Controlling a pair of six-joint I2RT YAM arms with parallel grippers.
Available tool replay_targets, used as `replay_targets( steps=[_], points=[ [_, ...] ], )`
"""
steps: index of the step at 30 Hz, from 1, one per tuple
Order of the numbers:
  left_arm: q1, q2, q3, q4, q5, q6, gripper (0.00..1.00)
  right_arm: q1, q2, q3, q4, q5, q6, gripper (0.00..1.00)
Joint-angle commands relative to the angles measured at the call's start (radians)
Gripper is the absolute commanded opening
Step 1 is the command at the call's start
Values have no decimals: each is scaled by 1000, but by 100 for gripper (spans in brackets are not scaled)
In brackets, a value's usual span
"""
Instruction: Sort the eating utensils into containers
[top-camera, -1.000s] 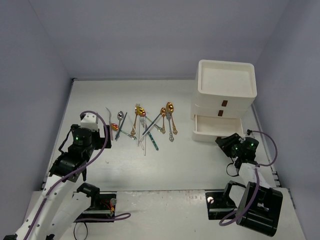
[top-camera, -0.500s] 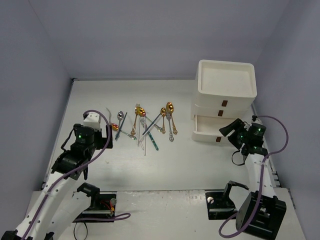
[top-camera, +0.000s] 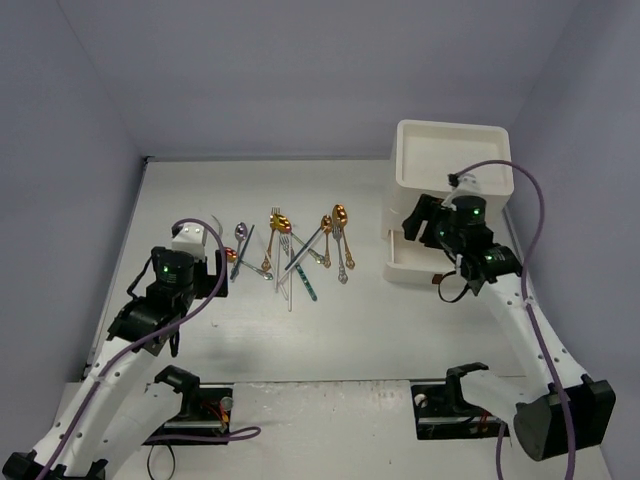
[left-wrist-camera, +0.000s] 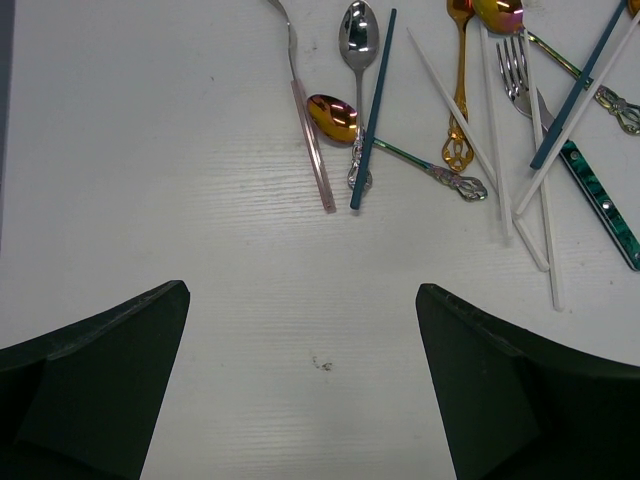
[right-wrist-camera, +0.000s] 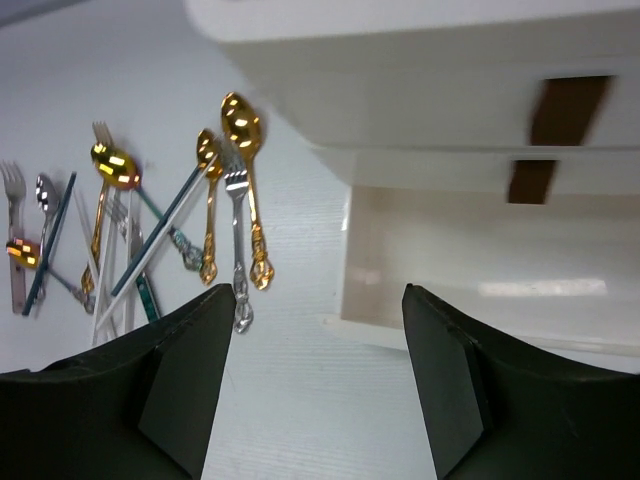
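Observation:
The eating utensils (top-camera: 290, 250) lie in a loose pile on the white table, gold and silver spoons and forks, some with teal handles. The cream three-drawer cabinet (top-camera: 452, 170) stands to their right, and its bottom drawer (top-camera: 412, 264) is pulled out. My left gripper (top-camera: 218, 268) is open and empty just left of the pile. In the left wrist view (left-wrist-camera: 302, 292) a silver spoon (left-wrist-camera: 358, 30) and a gold-bowled spoon (left-wrist-camera: 333, 116) lie ahead. My right gripper (top-camera: 413, 222) is open and empty over the drawer's left front. The right wrist view (right-wrist-camera: 318, 292) shows the open drawer (right-wrist-camera: 490, 270).
Thin white sticks (left-wrist-camera: 497, 130) and a teal stick (left-wrist-camera: 373, 110) lie among the utensils. The upper two drawers are shut, with brown handles (right-wrist-camera: 568, 108). Grey walls close the table at the back and sides. A purple cable (top-camera: 520, 200) loops from the right arm.
My right arm has lifted from the near right of the table and swung left to the front of the cabinet. My left gripper has stayed in place.

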Motion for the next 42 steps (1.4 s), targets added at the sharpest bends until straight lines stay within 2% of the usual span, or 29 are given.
replay_targets(
  steps=[1,5,10,12,14,18,21,26,42],
  points=[
    [-4,-1,23,56,-30,3,96,230,117,90,-11,227,-14,64],
    [-4,-3,23,51,-48,0,97,412,256,166,-8,329,9,62],
    [-3,-1,25,46,-71,-1,96,495,402,240,11,357,78,59],
    [-3,-1,25,45,-73,-4,96,536,526,304,25,394,154,56],
    [-1,1,26,44,-75,-5,97,545,595,341,41,403,234,53],
    [-1,6,29,40,-74,-4,97,549,718,378,78,398,415,41],
    [-1,6,33,34,-78,-6,96,549,793,414,95,353,523,34],
    [0,2,31,32,-88,-6,96,556,868,418,138,315,649,31],
    [-1,2,32,31,-88,-6,96,569,986,431,250,292,754,29]
  ],
)
